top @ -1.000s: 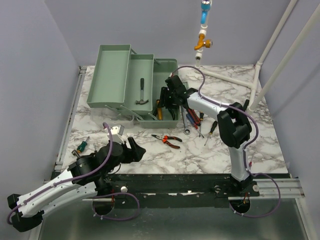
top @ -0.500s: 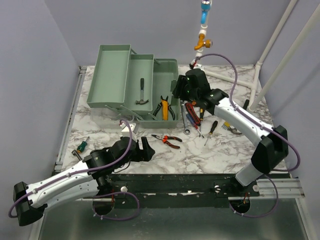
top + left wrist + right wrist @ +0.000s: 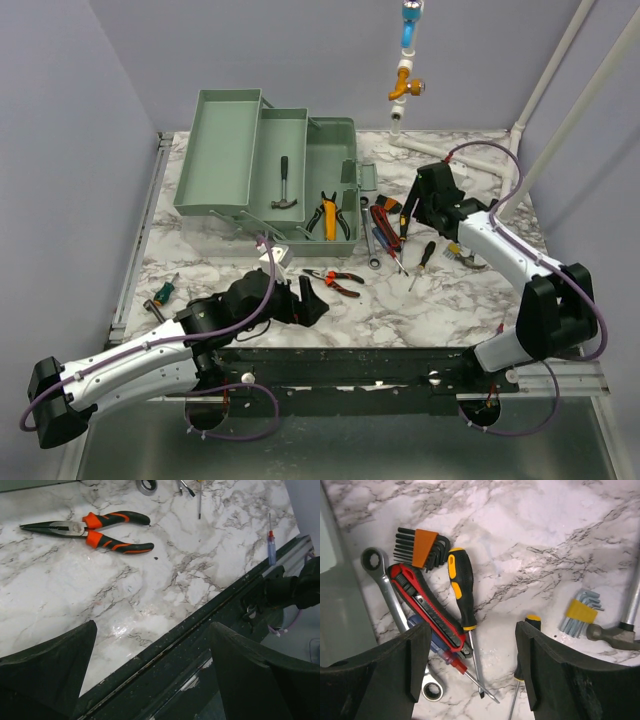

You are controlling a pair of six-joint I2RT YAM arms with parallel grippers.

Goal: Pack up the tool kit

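Note:
The green tool kit box stands open at the back left, with a hammer and yellow-handled pliers inside. Orange needle-nose pliers lie on the marble. My left gripper hovers open and empty just near of them, over the table's front edge. My right gripper is open and empty above a cluster of loose tools: a red utility knife, a yellow-black screwdriver, a wrench and an orange hex key set.
A second screwdriver lies partly under my right finger. A yellow hex key set and a small hammer head lie further right. A small green screwdriver sits near the left edge. The black front rail runs under my left gripper.
My right gripper left the yellow pliers in the box and swung right over the loose tools. My left arm reached forward and right towards the orange pliers. Both jaws opened wider.

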